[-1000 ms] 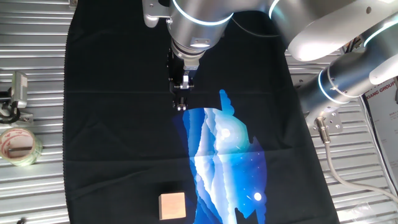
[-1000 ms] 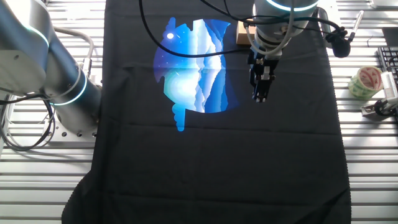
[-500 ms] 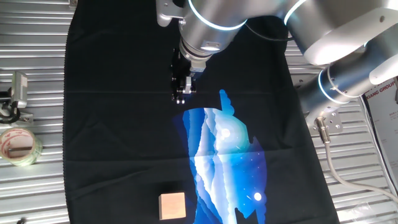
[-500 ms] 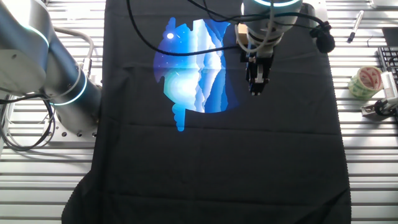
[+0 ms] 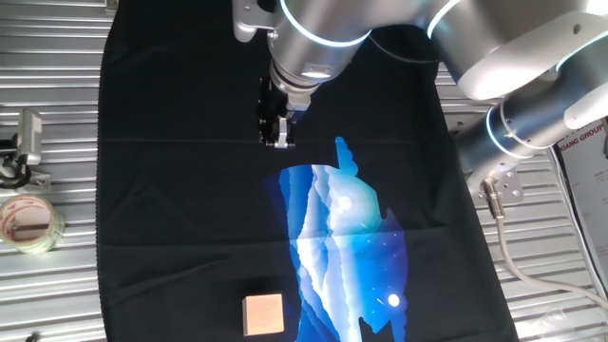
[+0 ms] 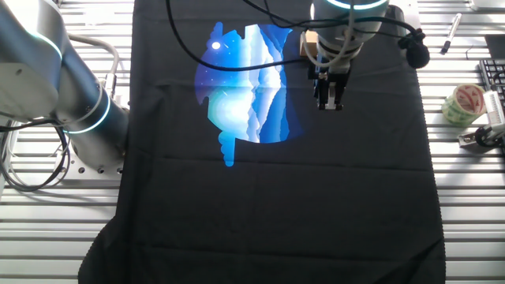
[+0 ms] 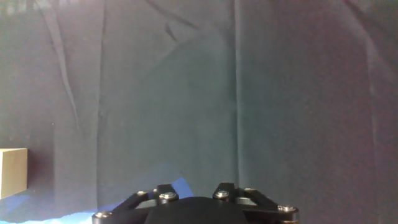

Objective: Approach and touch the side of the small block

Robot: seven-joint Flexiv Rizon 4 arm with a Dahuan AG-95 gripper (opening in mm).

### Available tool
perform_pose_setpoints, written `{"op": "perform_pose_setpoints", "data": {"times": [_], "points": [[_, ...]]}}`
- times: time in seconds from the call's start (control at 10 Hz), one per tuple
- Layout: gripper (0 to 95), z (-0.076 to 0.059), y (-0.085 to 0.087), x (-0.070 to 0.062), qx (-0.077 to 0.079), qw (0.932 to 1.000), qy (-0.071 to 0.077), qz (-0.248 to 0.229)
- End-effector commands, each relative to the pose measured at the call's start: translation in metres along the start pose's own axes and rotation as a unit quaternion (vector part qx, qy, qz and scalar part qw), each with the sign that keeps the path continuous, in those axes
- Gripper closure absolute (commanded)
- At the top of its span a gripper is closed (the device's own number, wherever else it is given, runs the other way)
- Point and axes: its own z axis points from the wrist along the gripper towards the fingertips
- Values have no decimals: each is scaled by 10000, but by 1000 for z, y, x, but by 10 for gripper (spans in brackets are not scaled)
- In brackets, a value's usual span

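While one small block [image 5: 263,314] lies well apart, the single pincer [image 5: 276,140] hangs closed, empty.

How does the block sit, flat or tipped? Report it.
Flat. The block rests on one face on the black cloth, its top face level and nothing touching it.

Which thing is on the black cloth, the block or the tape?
The small block. It sits on the black cloth; the tape roll lies off it on bare metal slats.

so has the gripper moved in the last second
No. In one fixed view the gripper has stayed up the picture, away from the tip of the blue print and the small block.
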Motion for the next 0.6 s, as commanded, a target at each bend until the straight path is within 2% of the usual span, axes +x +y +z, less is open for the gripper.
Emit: {"op": "perform_pose_setpoints", "data": {"times": [0.1, 0.6], "points": [[950, 1, 1, -1, -3, 10000, 5, 3], [950, 11, 8, 1, 68, 9999, -67, 39]]}}
